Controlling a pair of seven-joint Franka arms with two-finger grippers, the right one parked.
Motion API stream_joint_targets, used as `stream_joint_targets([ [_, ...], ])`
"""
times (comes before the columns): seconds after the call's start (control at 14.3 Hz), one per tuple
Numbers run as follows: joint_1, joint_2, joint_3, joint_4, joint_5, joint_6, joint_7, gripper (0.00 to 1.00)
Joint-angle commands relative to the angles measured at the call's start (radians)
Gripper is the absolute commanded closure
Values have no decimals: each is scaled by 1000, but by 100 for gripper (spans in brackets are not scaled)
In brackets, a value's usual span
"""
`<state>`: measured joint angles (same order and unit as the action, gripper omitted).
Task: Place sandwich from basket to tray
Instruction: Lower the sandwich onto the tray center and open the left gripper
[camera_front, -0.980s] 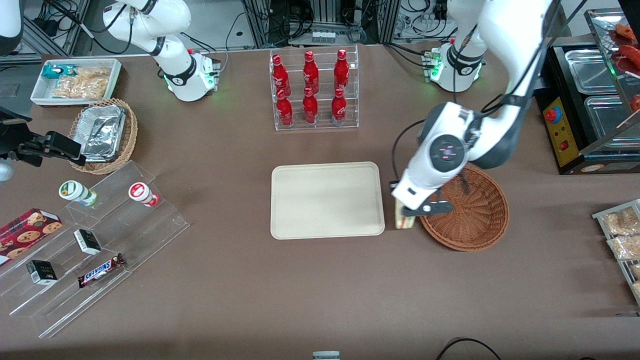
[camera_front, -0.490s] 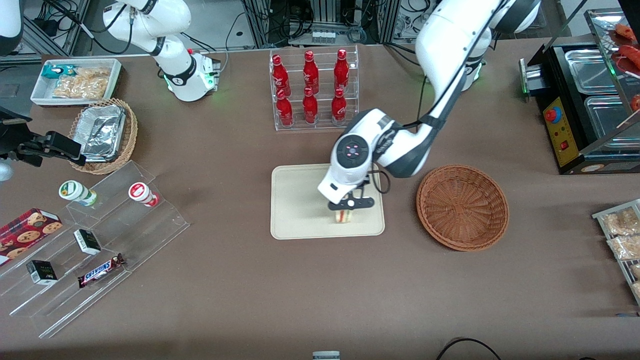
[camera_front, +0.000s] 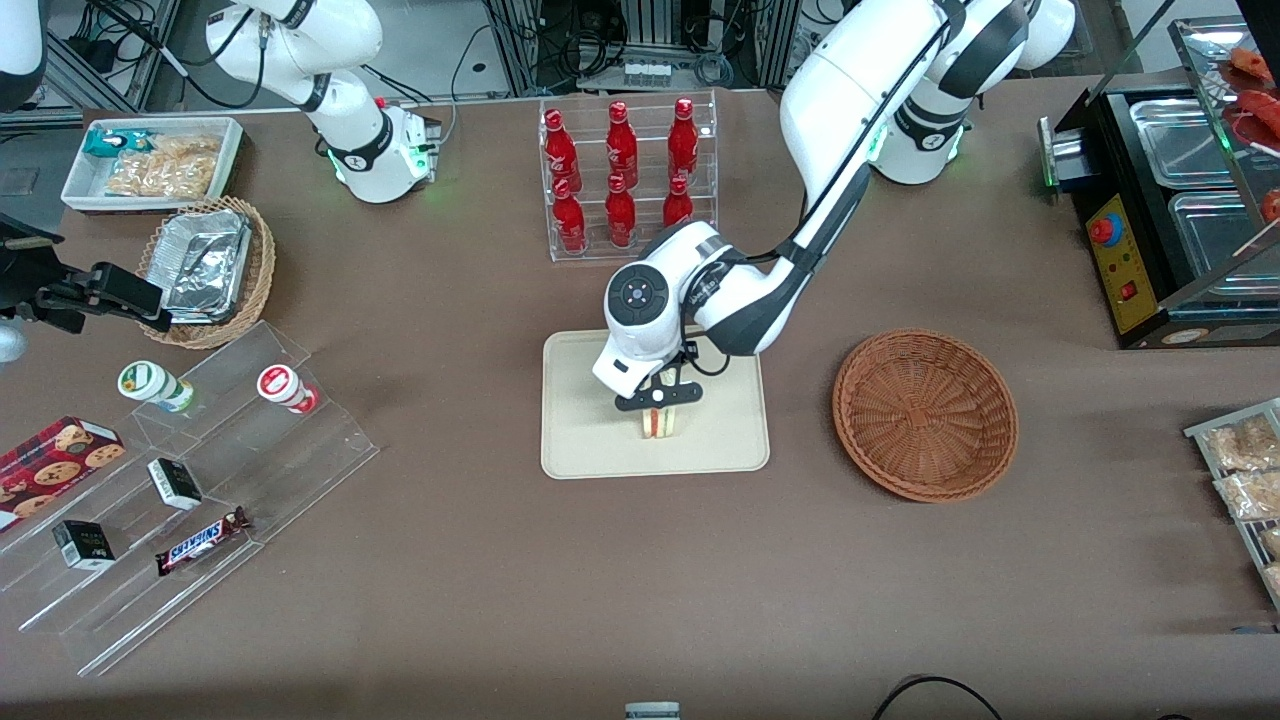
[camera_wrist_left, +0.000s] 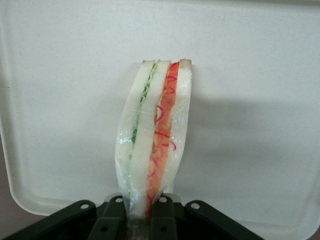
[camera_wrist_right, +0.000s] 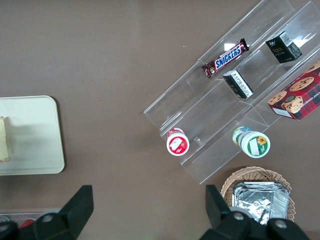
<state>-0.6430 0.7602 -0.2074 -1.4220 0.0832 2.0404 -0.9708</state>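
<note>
gripper (camera_front: 657, 401) clamping sandwich (camera_wrist_left: 152, 135), base hidden

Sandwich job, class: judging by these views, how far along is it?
Done: the basket holds no sandwich, and the sandwich is over the tray. In hand: the tool is shut on the sandwich, pinching its end in the left wrist view. Left: open the tool and withdraw.

Woven wicker basket (camera_front: 925, 415), matt tray (camera_front: 590, 440)
</note>
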Motion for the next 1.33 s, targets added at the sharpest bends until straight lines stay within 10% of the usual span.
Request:
stream_joint_targets([
  [0.0, -18, 21, 11, 35, 20, -6, -20, 38],
  [0.07, -18, 18, 11, 34, 18, -6, -32, 0],
  [1.26, 178, -333, 115, -121, 10, -198, 114, 0],
])
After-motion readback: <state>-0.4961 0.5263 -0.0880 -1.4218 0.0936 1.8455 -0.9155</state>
